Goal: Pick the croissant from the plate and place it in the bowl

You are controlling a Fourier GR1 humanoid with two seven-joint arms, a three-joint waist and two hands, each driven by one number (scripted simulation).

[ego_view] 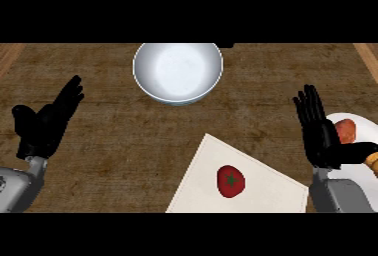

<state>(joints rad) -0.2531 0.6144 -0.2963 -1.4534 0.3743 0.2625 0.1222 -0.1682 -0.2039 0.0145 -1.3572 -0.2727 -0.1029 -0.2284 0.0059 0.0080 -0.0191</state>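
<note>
Items on my screen, head view:

1. Brown wood-grain counter point(118, 165). It carries everything below.
2. Round white glossy bowl point(177, 70), far centre. This is the destination, with nothing visible inside.
3. Round white plate point(365, 126), at the right edge and cut off by the frame. It is well apart from the bowl.
4. Reddish-brown sweet potato point(345, 131), lying on the plate and partly hidden behind my right hand. A paler golden piece shows lower at the frame edge. It is a separate item, the croissant.
5. Pale cream square board point(251, 192), near centre, set at an angle.
6. Red tomato with green stem point(230, 181), on the board. It is not part of the job.
7. Left hand point(44, 125), black, at the left. Its fingers are straight and spread, it holds nothing, and it is at rest.
8. Right hand point(319, 135), black, just beside the plate. Its fingers are straight and upward, with the thumb lying across the plate, and it grasps nothing.

Handling note, my judgement: the croissant should be light, soft and flaky, so it will crush easily but is unlikely to slip. I would take it across the thick middle, thumb on one flank and fingers on the other. I would avoid the tapered ends, which could bend or break off. The grasp has not yet begun.
</note>
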